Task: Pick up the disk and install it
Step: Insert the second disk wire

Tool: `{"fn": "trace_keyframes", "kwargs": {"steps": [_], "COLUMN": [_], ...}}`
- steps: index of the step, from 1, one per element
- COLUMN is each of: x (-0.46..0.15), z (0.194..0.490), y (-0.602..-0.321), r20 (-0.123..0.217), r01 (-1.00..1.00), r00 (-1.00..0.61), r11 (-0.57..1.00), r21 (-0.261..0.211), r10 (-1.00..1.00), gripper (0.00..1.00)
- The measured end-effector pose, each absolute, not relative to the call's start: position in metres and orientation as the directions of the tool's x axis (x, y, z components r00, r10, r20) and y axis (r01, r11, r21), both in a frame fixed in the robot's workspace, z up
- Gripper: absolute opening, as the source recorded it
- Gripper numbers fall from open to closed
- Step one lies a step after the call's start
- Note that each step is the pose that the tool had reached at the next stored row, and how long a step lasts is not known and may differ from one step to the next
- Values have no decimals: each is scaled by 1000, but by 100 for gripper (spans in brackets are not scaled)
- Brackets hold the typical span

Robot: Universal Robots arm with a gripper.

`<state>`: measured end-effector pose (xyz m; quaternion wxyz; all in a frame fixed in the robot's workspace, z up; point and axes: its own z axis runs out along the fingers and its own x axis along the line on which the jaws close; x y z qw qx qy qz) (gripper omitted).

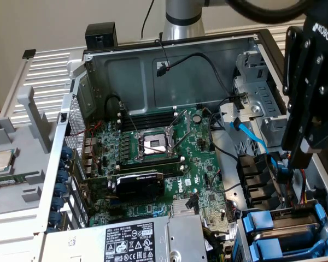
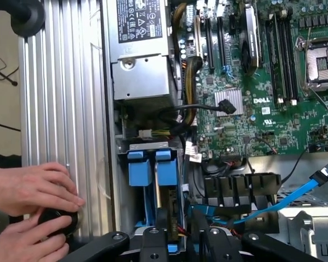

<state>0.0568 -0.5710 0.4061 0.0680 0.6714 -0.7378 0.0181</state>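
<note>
Exterior view: black gripper [image 1: 294,164] poised over the flat silver-grey disk in its blue plastic carrier [image 1: 284,225], bayed just beside the grey power-supply box [image 1: 147,240]; clenched or released, cannot tell.

Wrist view: disk [image 2: 167,169] beside that box; nearby blue flat cable [image 2: 284,202] likely to snag.

The robot's hand [image 1: 295,161] hangs low at the exterior view's right, its black body upright and its fingers [image 2: 154,240] pointing down. In the wrist view, a person's two hands [image 2: 30,210] are close together.
</note>
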Motion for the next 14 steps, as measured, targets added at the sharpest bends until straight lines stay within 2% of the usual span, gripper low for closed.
{"fn": "trace_keyframes", "kwargs": {"steps": [4,10,14], "x": [57,56,56], "z": [399,395,393], "y": [-562,-559,-558], "r20": [127,154,167], "r01": [-993,-993,-990], "r00": [-89,-91,-86], "r11": [98,102,103], "r21": [64,66,96], "r10": [-988,-984,-982], "gripper": [31,31,31]}}
